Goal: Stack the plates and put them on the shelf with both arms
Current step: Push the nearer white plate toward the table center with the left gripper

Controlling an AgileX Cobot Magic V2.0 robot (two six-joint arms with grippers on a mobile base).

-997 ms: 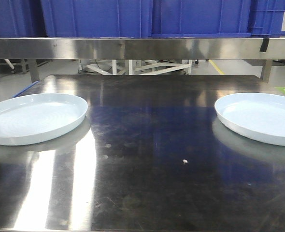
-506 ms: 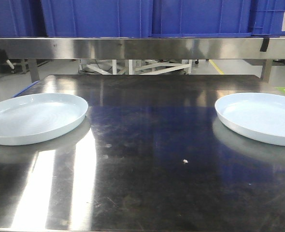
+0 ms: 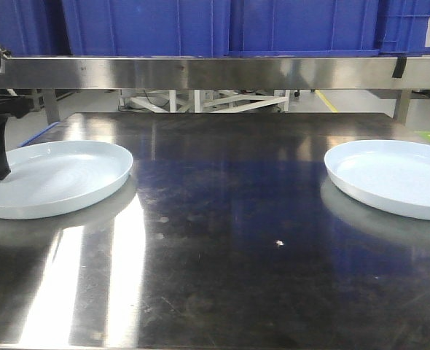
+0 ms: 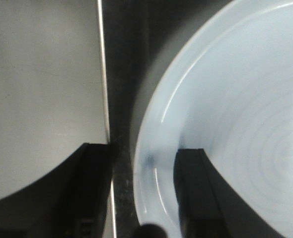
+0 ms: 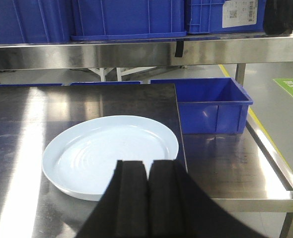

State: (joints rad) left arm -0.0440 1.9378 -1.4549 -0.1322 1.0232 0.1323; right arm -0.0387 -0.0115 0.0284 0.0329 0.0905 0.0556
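One plate (image 4: 226,124) has its rim inside the spread left claw (image 4: 142,148); right claw (image 5: 147,164) closed.

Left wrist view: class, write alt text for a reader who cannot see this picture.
The left gripper, open, straddles the rim of a pale bluish-white plate. One black finger sits over the plate's ringed inside, and the other is outside it at the edge of the dark steel table. Grey floor fills the left side.
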